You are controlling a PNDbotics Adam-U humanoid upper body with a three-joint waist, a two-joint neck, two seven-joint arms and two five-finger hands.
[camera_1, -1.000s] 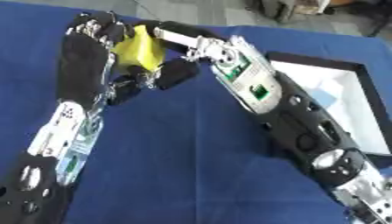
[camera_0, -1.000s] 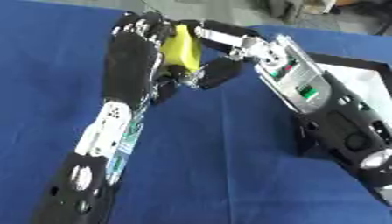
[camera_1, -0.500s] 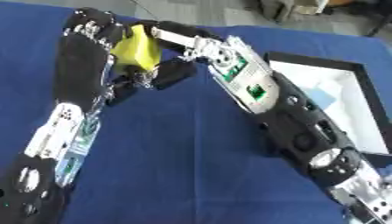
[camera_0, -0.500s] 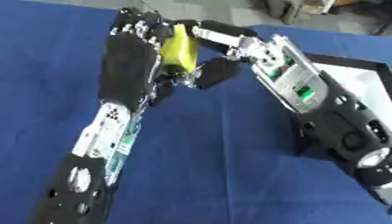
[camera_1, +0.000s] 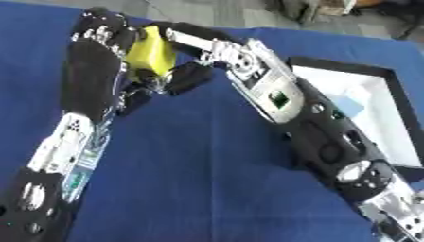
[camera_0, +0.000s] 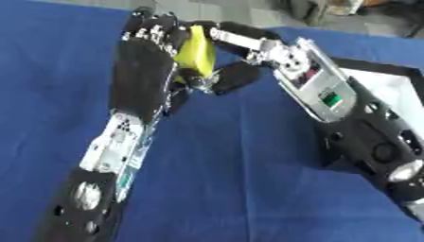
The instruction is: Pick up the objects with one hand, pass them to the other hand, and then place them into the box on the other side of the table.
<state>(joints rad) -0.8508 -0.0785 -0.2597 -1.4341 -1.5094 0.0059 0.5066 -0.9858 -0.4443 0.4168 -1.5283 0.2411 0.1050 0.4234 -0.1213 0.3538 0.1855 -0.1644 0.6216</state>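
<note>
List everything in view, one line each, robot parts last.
Block: one, yellow, between the two hands above the table's far part.
Box: one, black rim, white inside, right side of the table; a pale blue thing lies inside.
Table: one, blue cloth.
Left hand: black, against the block's left side.
Right hand: black and silver, at the block's right side.

A deep blue cloth (camera_0: 248, 179) covers the whole surface, creased and evenly lit, with no hard shadows. Past its far edge lies a strip of pale grey floor (camera_1: 232, 12). Some dark, blurred furniture or equipment (camera_0: 319, 9) stands at the top right, too indistinct to tell apart.
</note>
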